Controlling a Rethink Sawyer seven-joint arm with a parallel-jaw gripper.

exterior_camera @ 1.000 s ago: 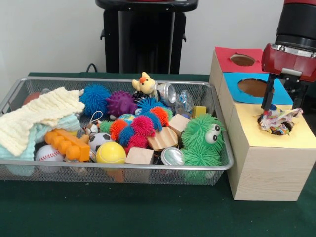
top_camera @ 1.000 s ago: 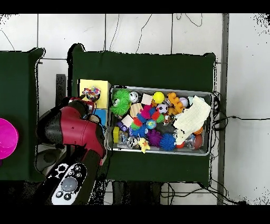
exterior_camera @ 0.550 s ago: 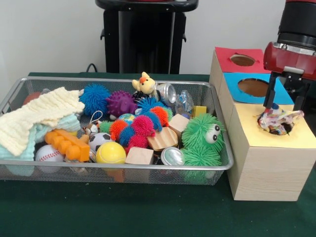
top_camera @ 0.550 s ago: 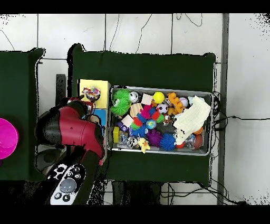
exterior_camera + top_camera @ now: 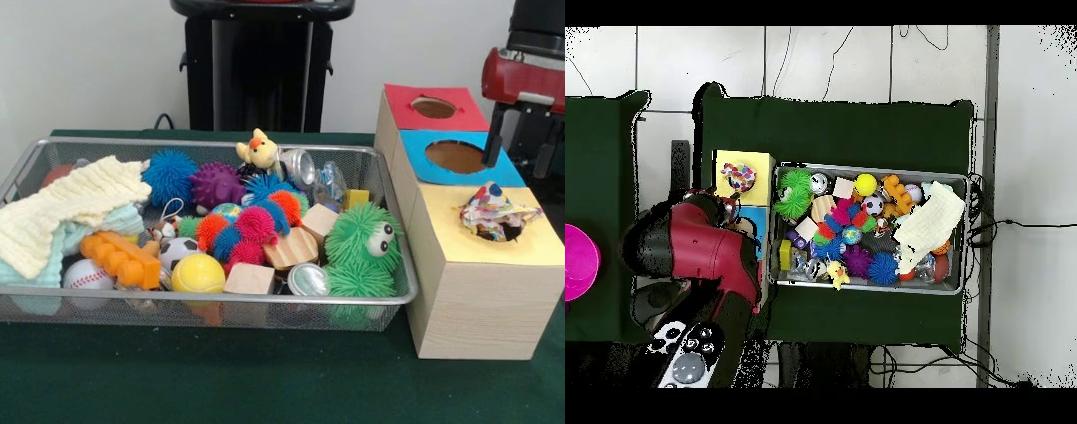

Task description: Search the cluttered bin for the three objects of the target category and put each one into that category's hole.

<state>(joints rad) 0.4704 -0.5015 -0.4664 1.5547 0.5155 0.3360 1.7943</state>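
Observation:
A crumpled multicoloured cloth (image 5: 494,215) sits in the hole of the yellow box top (image 5: 459,247), part of it sticking out above the rim. It also shows on the yellow panel as a speckled cloth (image 5: 739,176) in the overhead view. My gripper (image 5: 521,152) hangs open above and behind it, over the blue panel's right edge, with nothing between its fingers (image 5: 493,146). The wire bin (image 5: 35,159) holds a cream knitted cloth (image 5: 71,208) over a pale blue one at its left end.
The wooden box has a red panel with a hole (image 5: 433,107) and a blue panel with a hole (image 5: 454,155). Spiky balls, a green fuzzy toy (image 5: 362,247), wooden blocks, small sport balls and an orange toy fill the bin. The red arm (image 5: 700,250) covers the box's far end in the overhead view.
My gripper has let go of the multicoloured cloth and risen up and back from the yellow hole. The cloth stays in the hole.

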